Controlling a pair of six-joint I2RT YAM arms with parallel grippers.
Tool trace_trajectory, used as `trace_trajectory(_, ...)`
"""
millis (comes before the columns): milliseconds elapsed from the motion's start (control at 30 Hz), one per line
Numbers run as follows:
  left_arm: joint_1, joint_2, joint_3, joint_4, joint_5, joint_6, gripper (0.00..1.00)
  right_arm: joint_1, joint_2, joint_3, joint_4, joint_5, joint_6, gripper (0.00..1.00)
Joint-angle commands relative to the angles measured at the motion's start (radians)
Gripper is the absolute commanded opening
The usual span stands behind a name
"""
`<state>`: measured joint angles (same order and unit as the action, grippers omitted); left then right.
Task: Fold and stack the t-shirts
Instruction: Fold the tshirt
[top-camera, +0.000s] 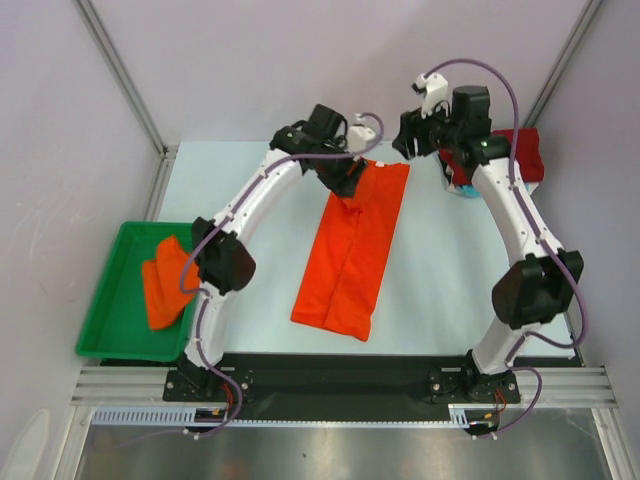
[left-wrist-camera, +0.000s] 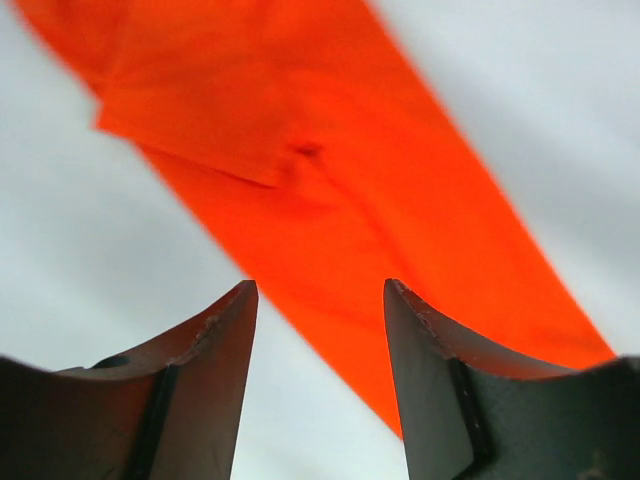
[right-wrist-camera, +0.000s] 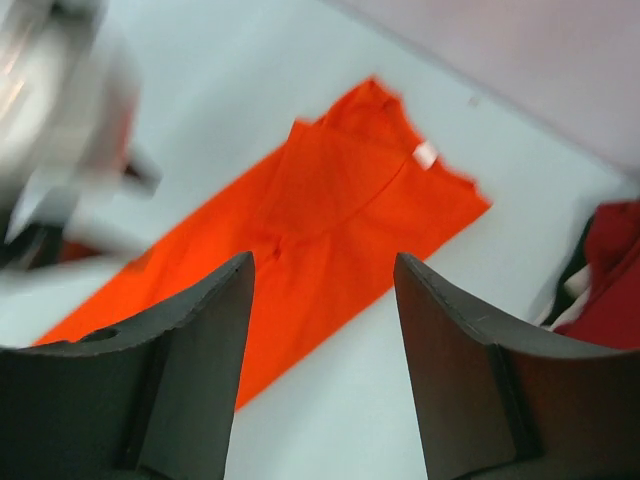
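A bright orange t-shirt (top-camera: 352, 250) lies on the table folded into a long narrow strip, sleeves tucked in; it also shows in the left wrist view (left-wrist-camera: 330, 200) and the right wrist view (right-wrist-camera: 330, 220). My left gripper (top-camera: 347, 180) is open and empty above the strip's far left corner. My right gripper (top-camera: 412, 138) is open and empty above the table past the strip's far right corner. A folded orange t-shirt (top-camera: 164, 280) lies in the green tray (top-camera: 118, 258). A dark red t-shirt (top-camera: 524, 150) lies at the far right, with a bit of turquoise cloth (top-camera: 467, 190) beside it.
The green tray stands at the table's left edge. Metal frame posts rise at the back corners. The dark red t-shirt also shows at the right edge of the right wrist view (right-wrist-camera: 610, 280). The left arm (right-wrist-camera: 70, 110) shows blurred there.
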<state>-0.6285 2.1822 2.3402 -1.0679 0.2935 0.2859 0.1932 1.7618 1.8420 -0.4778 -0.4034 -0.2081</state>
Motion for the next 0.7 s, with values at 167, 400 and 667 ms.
trace_trajectory(167,0.145,0.281,0.212,0.151,0.110,-0.140,0.58,0.011,-0.174,-0.294,-0.087,0.006,-0.048,0.65)
trace_trajectory(400,0.187,0.370,0.203,0.131,0.162,-0.185,0.54,-0.052,-0.203,-0.345,-0.116,-0.008,-0.028,0.65)
trace_trajectory(667,0.213,0.419,0.212,0.135,0.159,-0.177,0.51,-0.072,-0.176,-0.349,-0.137,-0.023,-0.045,0.66)
